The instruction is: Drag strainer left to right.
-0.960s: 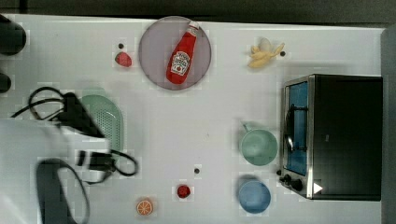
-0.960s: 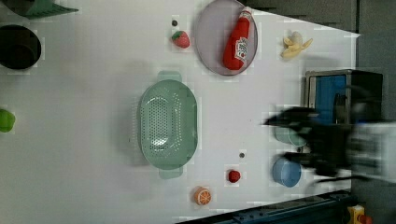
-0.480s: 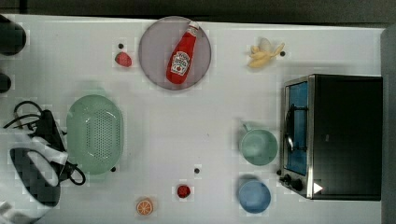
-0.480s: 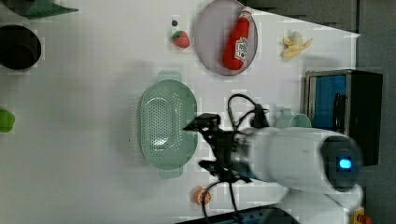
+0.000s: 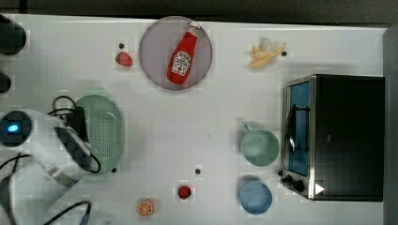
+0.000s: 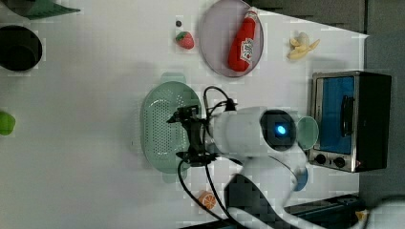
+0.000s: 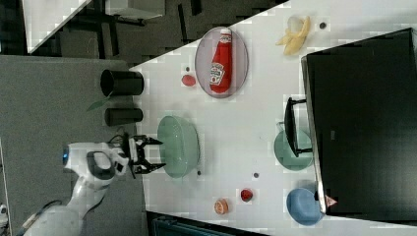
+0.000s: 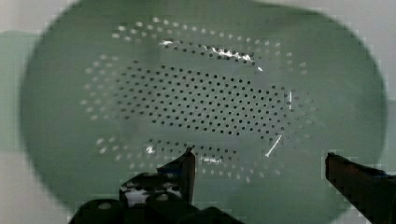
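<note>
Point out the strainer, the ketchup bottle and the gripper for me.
strainer (image 5: pixel 105 131): top view, perforated bowl.
ketchup bottle (image 5: pixel 182 60): top view, its label.
gripper (image 8: pixel 261 175): wrist view, midway between the open fingertips.

In the top view, the arm (image 5: pixel 51 145) hides the strainer's (image 5: pixel 107 129) left side.

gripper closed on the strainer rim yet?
No. In the wrist view the gripper is open, its fingers spread wide apart over the strainer bowl, clamping nothing.
</note>
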You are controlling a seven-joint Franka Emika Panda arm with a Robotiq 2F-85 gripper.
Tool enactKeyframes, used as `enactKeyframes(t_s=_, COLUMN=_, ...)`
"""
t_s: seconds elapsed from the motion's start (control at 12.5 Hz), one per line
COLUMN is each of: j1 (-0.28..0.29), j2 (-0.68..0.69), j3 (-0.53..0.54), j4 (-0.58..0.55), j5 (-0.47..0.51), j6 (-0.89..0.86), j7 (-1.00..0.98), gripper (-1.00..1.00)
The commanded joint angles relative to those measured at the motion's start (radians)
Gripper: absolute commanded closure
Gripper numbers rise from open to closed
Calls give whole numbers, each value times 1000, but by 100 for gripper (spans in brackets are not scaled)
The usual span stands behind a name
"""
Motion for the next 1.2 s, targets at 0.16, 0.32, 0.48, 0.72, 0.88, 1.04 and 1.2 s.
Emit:
enactKeyframes(t_s=0.16, j1=27, j2=52, j3=-60, j4=-3, j5=-47, j6=124, j7=110, gripper=-100)
enactKeyframes(t_s=0.32, j1=65, j2=96, j3=-112, j4=-2, j5=-60, j6=173, j7=110, gripper=-100)
enactKeyframes(t_s=0.48, j1=105, j2=125, j3=-172, j4=-2, j5=-61, j6=215, j7=110, gripper=-100)
enactKeyframes(t_s=0.72, j1=120, j2=124, j3=-225, j4=-14, j5=-60, j6=218, j7=110, gripper=-100)
enactKeyframes(t_s=0.88, j1=117, j2=123, j3=-229, j4=-19, j5=-60, j6=227, j7=111, gripper=-100)
enactKeyframes(t_s=1.04, j1=112, j2=122, j3=-238, j4=-24, j5=-60, j6=227, j7=110, gripper=-100)
enactKeyframes(t_s=1.2, j1=101, j2=121, j3=-247, j4=-31, j5=-60, j6=231, j7=110, gripper=-100)
